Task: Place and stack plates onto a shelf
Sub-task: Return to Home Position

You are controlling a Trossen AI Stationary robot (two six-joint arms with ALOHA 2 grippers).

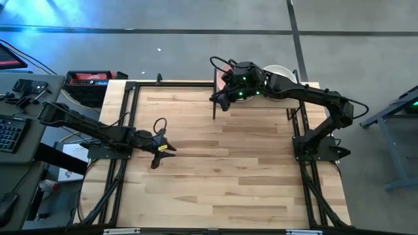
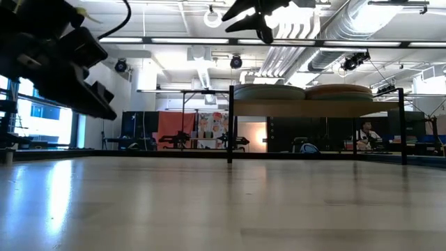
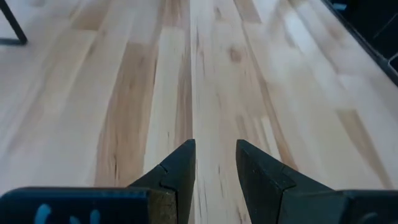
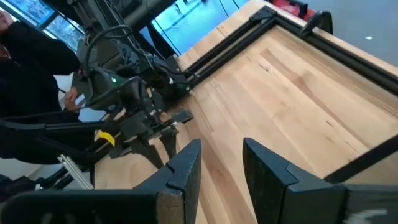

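The shelf (image 2: 313, 108), a pale board on thin black posts (image 1: 214, 104), stands at the table's far edge. Two low stacks of plates rest on it: a grey-green stack (image 2: 268, 92) and a salmon-cream stack (image 2: 339, 91). From above, a white plate rim (image 1: 277, 70) and part of a salmon plate show behind my right arm. My right gripper (image 1: 219, 101) (image 4: 222, 155) hangs open high above the shelf's left end, with nothing between its fingers. My left gripper (image 1: 164, 151) (image 3: 216, 155) is open low over the bare wood at the table's left, far from the shelf.
Black frame rails (image 1: 124, 130) (image 1: 302, 130) run along the table's left and right sides. Between them lies the wide slatted tabletop (image 1: 222, 170). A side desk with a keyboard (image 1: 10, 134) stands off the left edge. A person in a dark sleeve (image 4: 25, 56) stands beyond the left arm.
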